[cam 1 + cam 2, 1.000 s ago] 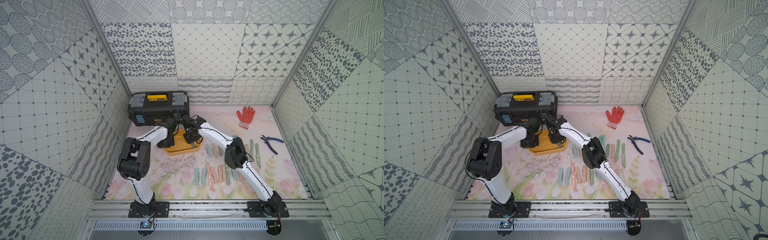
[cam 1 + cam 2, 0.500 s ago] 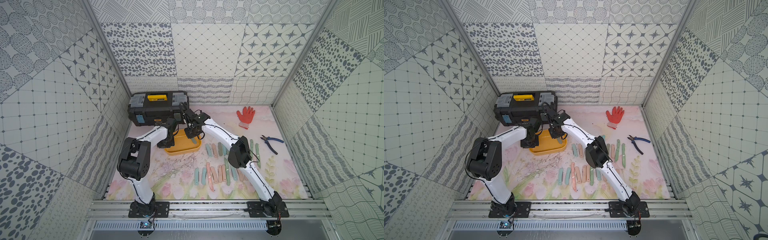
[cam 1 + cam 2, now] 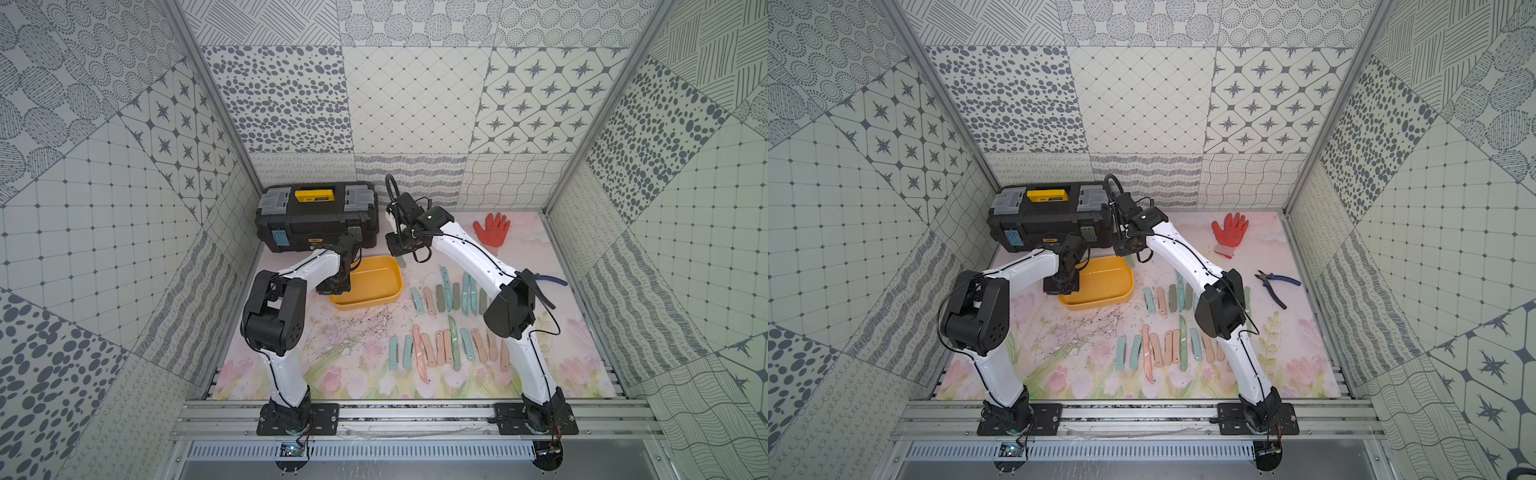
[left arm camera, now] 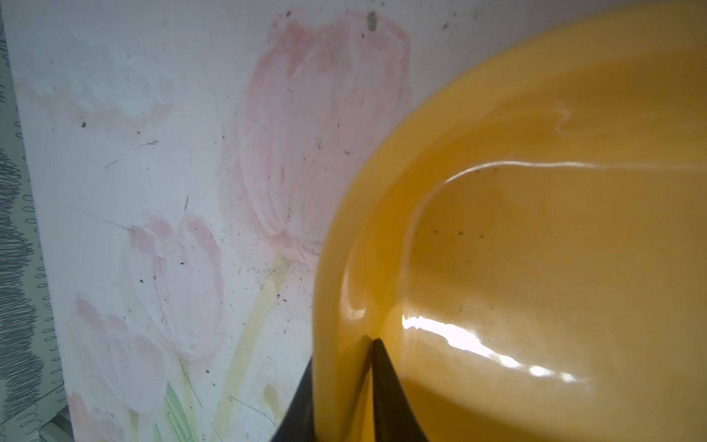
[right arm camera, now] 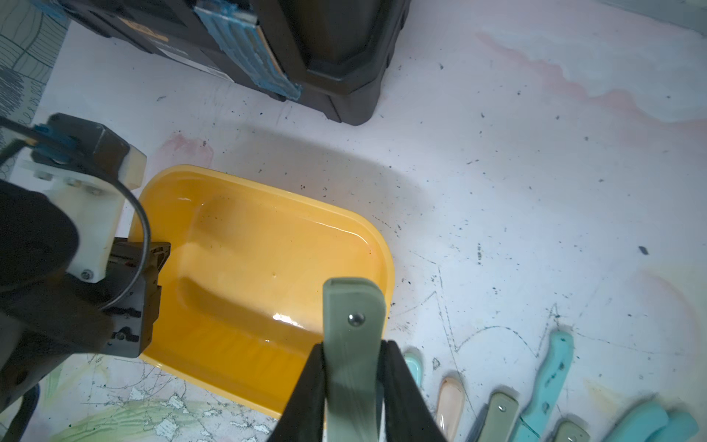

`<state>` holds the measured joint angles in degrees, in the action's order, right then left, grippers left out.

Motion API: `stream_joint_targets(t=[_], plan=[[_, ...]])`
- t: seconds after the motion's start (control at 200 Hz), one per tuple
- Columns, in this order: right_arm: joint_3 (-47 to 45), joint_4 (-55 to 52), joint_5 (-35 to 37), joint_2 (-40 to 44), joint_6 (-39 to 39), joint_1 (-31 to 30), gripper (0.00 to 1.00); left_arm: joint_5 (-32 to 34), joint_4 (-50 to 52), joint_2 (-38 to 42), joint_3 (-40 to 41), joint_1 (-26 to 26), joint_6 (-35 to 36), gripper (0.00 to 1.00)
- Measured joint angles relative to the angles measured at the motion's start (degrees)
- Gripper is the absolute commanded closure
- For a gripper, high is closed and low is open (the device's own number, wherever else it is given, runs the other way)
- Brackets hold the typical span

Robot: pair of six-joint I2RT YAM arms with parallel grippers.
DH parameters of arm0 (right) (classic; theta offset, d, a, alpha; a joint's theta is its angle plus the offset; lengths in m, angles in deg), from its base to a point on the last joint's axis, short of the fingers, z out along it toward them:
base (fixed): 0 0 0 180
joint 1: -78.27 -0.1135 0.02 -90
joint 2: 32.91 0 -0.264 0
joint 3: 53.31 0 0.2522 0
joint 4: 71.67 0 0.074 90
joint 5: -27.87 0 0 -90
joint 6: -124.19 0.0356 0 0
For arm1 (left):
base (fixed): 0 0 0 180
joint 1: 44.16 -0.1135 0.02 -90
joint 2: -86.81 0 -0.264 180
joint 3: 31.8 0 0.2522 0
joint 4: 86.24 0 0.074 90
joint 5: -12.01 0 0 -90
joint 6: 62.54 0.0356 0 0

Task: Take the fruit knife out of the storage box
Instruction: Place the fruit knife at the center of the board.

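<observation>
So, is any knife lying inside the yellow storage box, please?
No: in the right wrist view the storage box is bare inside, and the right gripper holds the grey-green fruit knife.

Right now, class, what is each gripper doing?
Left gripper: closed on the storage box rim.
Right gripper: closed, holding the grey-green fruit knife.

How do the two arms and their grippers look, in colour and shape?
The left arm and the right arm have slim white links, bulky black joint housings with small vent holes, and black base plates. Thin black cables run along both. The left gripper and the right gripper have black, tapering fingers.
</observation>
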<state>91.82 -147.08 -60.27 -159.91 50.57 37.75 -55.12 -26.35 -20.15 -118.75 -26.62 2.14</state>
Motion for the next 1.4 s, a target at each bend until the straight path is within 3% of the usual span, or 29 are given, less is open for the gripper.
stream_joint_targets(t=[0.16,0.635,1.281,1.401], plan=[[-9.2,2.8,0.5,5.9,0.7,1.5,0.83,1.2,2.4,-1.3,-1.7,0.5,-0.8,0.87],[-31.7,10.1,-1.2,12.2,6.0,1.0,0.84,4.9,7.1,-3.2,-3.3,1.4,-4.4,0.88],[-41.2,19.0,-4.9,11.4,11.1,-2.9,0.84,13.0,11.4,-5.1,-3.4,1.6,-8.1,0.89],[-41.2,20.2,-5.5,9.6,11.5,-2.8,0.85,12.7,10.1,-2.8,-2.0,1.6,-7.8,0.83]])
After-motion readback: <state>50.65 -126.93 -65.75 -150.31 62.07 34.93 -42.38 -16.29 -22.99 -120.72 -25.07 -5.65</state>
